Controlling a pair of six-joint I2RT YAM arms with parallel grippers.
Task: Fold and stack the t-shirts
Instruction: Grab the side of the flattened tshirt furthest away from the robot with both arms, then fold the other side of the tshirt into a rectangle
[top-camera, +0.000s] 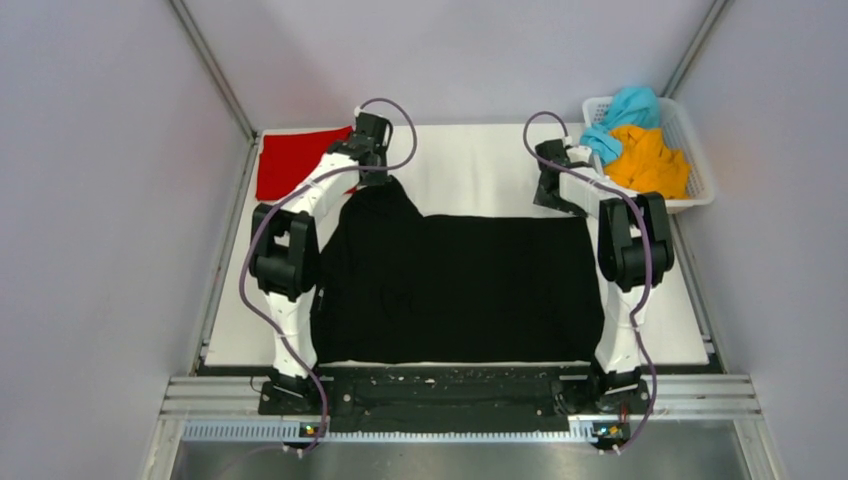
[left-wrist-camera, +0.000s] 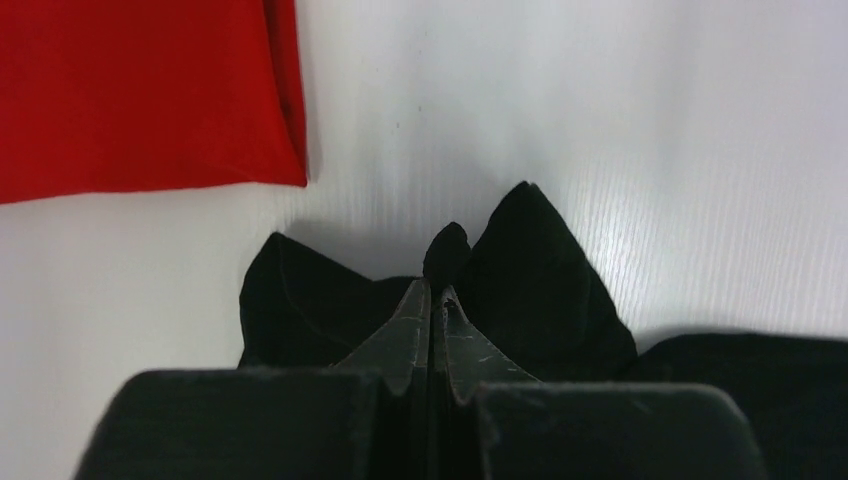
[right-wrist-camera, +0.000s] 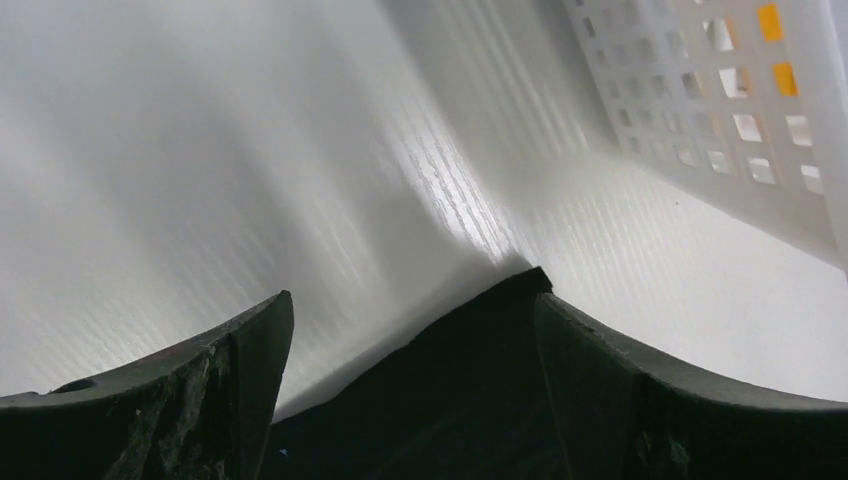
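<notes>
The black t-shirt (top-camera: 460, 290) lies spread over the middle of the white table. My left gripper (top-camera: 375, 178) is shut on its far-left corner, which bunches up into a peak; in the left wrist view the jaws (left-wrist-camera: 432, 290) are closed on black cloth (left-wrist-camera: 540, 270). My right gripper (top-camera: 552, 195) is open at the shirt's far-right corner; in the right wrist view that corner (right-wrist-camera: 450, 380) lies between the spread fingers of the gripper (right-wrist-camera: 412, 300). The red t-shirt (top-camera: 290, 160) lies folded flat at the far left, also in the left wrist view (left-wrist-camera: 150, 90). The orange (top-camera: 650, 160) and teal (top-camera: 625, 110) t-shirts lie crumpled in the basket.
The white mesh basket (top-camera: 700, 190) stands at the far right corner, close to my right gripper; its wall shows in the right wrist view (right-wrist-camera: 720, 150). Grey walls enclose the table on three sides. Bare white table (top-camera: 470, 170) lies between the two grippers.
</notes>
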